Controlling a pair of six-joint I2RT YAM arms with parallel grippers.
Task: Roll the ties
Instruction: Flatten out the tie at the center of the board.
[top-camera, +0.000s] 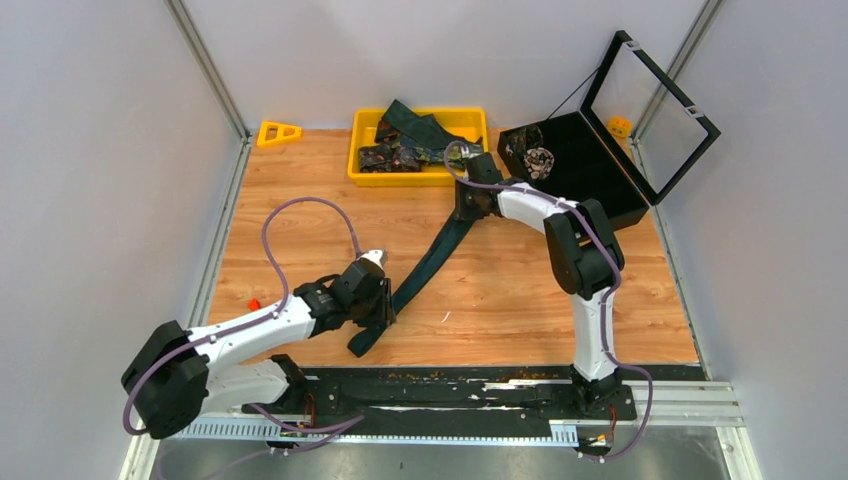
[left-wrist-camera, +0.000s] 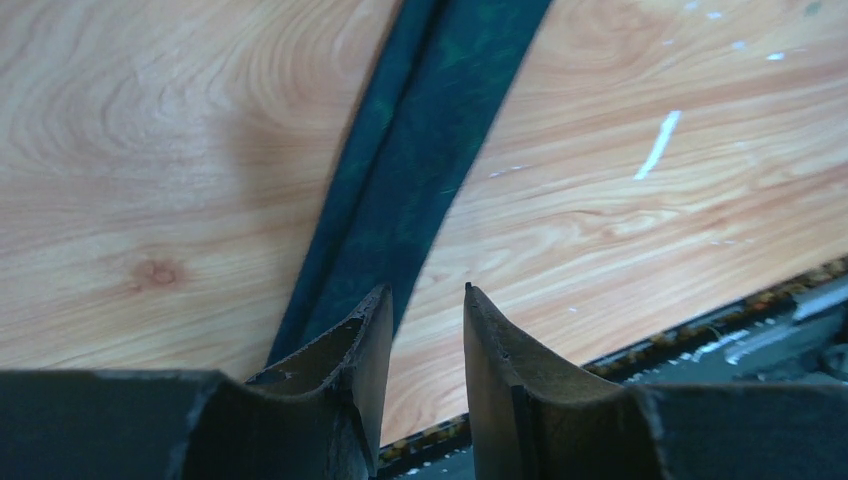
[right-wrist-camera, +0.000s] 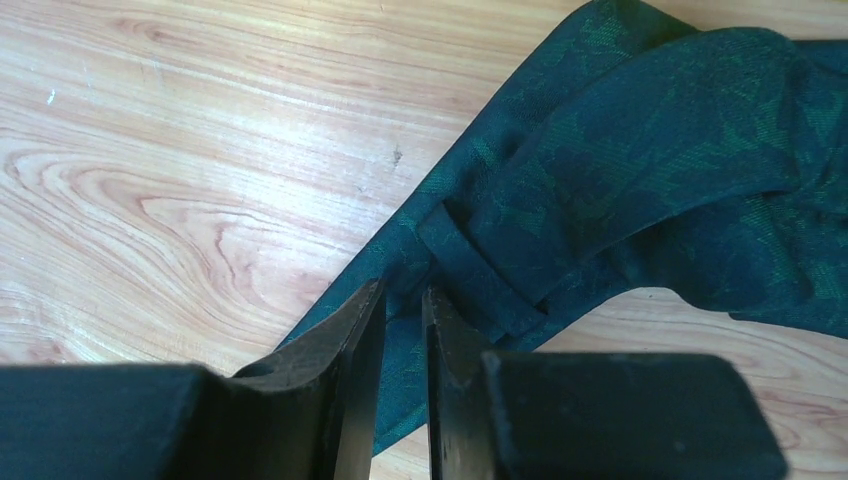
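Note:
A dark teal-green tie (top-camera: 430, 262) lies diagonally across the wooden table. My right gripper (top-camera: 466, 208) is at its far, wider end. In the right wrist view the gripper (right-wrist-camera: 404, 290) has its jaws nearly together on folded tie fabric (right-wrist-camera: 620, 150) beside the keeper loop (right-wrist-camera: 480, 270). My left gripper (top-camera: 383, 310) is over the tie's near, narrow end. In the left wrist view the gripper (left-wrist-camera: 425, 290) is open with bare wood between the jaws, and the tie (left-wrist-camera: 420, 150) runs under its left finger (left-wrist-camera: 360, 350). More ties (top-camera: 410, 135) lie piled in the yellow tray.
The yellow tray (top-camera: 365, 172) stands at the back centre. A black case (top-camera: 600, 190) with a raised clear lid (top-camera: 650, 105) holds a rolled patterned tie (top-camera: 538, 160) at the back right. A yellow triangle (top-camera: 278, 132) lies back left and a small red bit (top-camera: 253, 303) at the left.

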